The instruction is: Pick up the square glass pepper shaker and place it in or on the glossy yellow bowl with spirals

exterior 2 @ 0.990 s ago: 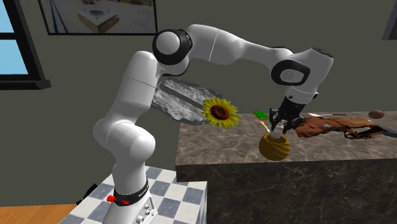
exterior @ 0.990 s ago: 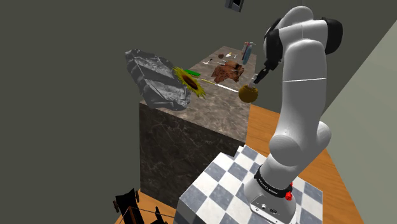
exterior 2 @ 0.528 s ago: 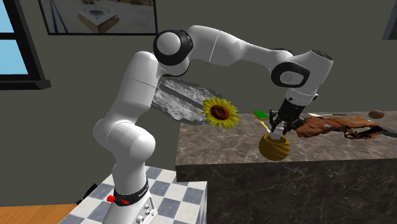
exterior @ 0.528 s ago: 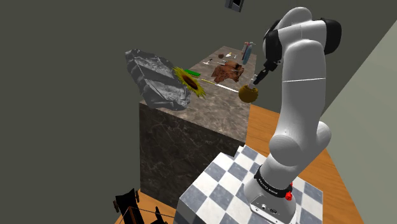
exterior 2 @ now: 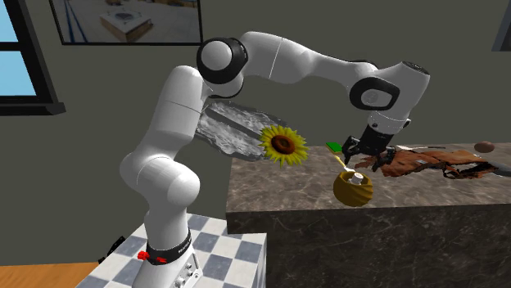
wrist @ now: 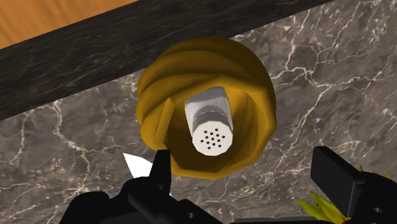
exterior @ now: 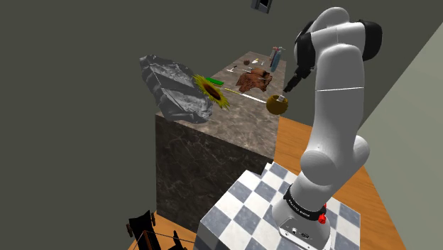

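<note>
While the black fingers [wrist: 336,177] hang spread apart, gripping nothing, the square whitish shaker with perforated round cap [wrist: 212,124] sits inside the glossy yellow spiral-ribbed bowl [wrist: 251,83] on the veined dark marble surface [wrist: 63,146].

Home interior, kitchen-ish. Dark marble-look bench [exterior 2: 426,192] sits directly under the pincer [exterior 2: 359,162] and carries tableware: a yellow spiral bowl [wrist: 248,76] with a shaker [wrist: 213,127] in it just below the pincer, and a sunflower [exterior 2: 283,145] near it. Wood-plank floor [exterior: 376,206] past the bench edge. The wall well away from the pincer, beyond the arm's shoulder, has a window [exterior 2: 10,57] showing blue sky and a framed picture [exterior 2: 127,20].
</note>
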Available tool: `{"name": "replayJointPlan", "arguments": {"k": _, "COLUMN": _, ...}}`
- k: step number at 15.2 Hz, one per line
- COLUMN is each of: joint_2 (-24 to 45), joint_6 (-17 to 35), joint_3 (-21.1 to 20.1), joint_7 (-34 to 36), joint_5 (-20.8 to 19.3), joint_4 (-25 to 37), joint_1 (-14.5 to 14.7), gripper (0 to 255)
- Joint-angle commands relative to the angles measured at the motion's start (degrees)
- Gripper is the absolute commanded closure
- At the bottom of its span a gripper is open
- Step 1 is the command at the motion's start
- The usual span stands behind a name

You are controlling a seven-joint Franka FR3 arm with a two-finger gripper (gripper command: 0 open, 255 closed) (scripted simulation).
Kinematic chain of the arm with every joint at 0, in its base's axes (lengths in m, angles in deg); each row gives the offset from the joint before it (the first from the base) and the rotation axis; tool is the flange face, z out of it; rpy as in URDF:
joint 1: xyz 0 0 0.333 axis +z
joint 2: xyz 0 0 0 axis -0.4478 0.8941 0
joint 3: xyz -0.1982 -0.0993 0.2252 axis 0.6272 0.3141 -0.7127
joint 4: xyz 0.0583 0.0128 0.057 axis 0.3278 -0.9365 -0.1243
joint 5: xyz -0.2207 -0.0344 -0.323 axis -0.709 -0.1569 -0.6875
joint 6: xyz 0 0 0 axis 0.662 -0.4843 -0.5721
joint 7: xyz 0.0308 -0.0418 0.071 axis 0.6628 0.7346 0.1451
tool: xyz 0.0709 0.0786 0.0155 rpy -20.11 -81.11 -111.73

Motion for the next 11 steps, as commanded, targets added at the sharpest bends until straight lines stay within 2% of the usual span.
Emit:
{"name": "replayJointPlan", "arguments": {"k": 1, "joint_2": -0.27, "joint_6": -2.49, "joint_3": 0.33, "joint_7": 0.53, "joint_5": -0.58, "joint_4": 2.52, "joint_1": -1.08, "gripper": 0}}
{"name": "replayJointPlan", "arguments": {"k": 3, "joint_2": -0.55, "joint_6": -5.48, "joint_3": 0.63, "joint_7": 1.14, "joint_5": -1.16, "joint_4": 5.57, "joint_1": -2.42, "gripper": 0}}
{"name": "replayJointPlan", "arguments": {"k": 11, "joint_2": -0.55, "joint_6": -5.47, "joint_3": 0.63, "joint_7": 1.14, "joint_5": -1.16, "joint_4": 5.56, "joint_1": -2.42, "gripper": 0}}
